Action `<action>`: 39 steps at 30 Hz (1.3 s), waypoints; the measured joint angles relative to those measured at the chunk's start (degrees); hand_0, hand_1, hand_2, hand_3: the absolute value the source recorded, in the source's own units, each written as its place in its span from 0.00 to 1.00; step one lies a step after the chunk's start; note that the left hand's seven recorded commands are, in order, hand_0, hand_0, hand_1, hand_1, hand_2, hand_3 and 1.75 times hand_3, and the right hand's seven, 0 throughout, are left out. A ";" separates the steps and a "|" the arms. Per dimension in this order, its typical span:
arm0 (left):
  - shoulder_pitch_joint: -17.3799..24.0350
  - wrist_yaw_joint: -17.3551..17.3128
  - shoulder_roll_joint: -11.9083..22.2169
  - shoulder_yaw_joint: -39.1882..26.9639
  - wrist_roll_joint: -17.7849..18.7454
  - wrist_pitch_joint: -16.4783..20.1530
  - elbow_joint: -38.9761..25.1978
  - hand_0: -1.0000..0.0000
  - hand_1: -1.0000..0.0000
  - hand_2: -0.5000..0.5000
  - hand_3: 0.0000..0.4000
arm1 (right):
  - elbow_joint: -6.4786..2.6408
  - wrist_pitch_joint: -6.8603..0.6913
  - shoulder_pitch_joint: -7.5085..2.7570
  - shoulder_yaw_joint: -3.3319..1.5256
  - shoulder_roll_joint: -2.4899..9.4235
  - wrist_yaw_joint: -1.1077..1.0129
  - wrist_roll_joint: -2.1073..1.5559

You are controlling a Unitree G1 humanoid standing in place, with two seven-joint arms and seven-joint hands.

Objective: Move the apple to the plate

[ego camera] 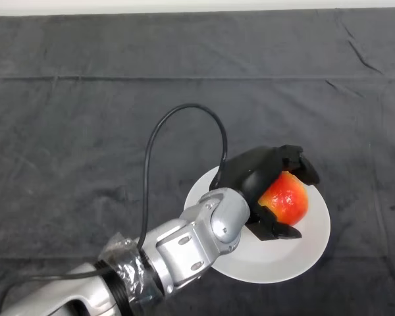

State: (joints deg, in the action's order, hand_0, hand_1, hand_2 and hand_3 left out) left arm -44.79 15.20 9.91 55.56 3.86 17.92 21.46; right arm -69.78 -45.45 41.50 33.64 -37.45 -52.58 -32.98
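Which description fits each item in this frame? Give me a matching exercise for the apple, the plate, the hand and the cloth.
Column one:
1. apple
2. plate
3. left hand
4. cloth

Column two:
A. dark grey, covers the table
B. black, fingers curled round the fruit
C. red and yellow, over the white dish
D. white and round, lies on the dark fabric

Pairs: 1-C, 2-D, 3-B, 4-A
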 measured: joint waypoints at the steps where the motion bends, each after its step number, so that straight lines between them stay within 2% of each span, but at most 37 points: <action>1: -0.03 -0.29 0.07 0.00 0.14 0.01 0.00 1.00 1.00 0.50 0.00 | 0.00 0.00 0.00 0.00 0.00 0.00 0.00; 7: -1.07 -0.58 0.89 -0.44 0.60 0.64 -0.01 1.00 1.00 0.50 0.00 | 0.00 0.00 0.00 0.00 0.00 0.00 0.00; 13: -1.54 0.09 3.21 -5.82 0.37 0.18 -0.35 1.00 1.00 0.50 0.00 | 0.00 0.00 0.00 0.00 0.00 0.00 0.00; 20: -1.47 3.57 7.31 -11.79 -0.78 -5.21 -0.54 1.00 1.00 0.50 0.00 | 0.00 0.00 0.00 0.00 0.00 0.00 0.00; 27: -0.59 6.99 11.34 -17.27 -3.11 -7.82 -1.07 1.00 1.00 0.50 0.00 | 0.00 0.00 0.00 0.00 0.00 0.00 0.00; 32: 3.15 9.74 14.47 -22.70 -5.06 -8.00 -3.13 1.00 1.00 0.50 0.00 | 0.00 0.00 0.05 0.01 -0.08 -0.02 0.00; 39: 10.65 11.88 19.87 -29.77 -5.24 -10.31 -5.71 1.00 1.00 0.50 0.00 | 0.00 0.00 0.07 0.01 -0.12 -0.01 0.00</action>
State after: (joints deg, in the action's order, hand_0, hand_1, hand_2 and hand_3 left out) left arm -34.14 27.08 29.78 25.79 -1.38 7.61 15.76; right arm -69.78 -45.45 41.57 33.65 -37.57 -52.59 -32.98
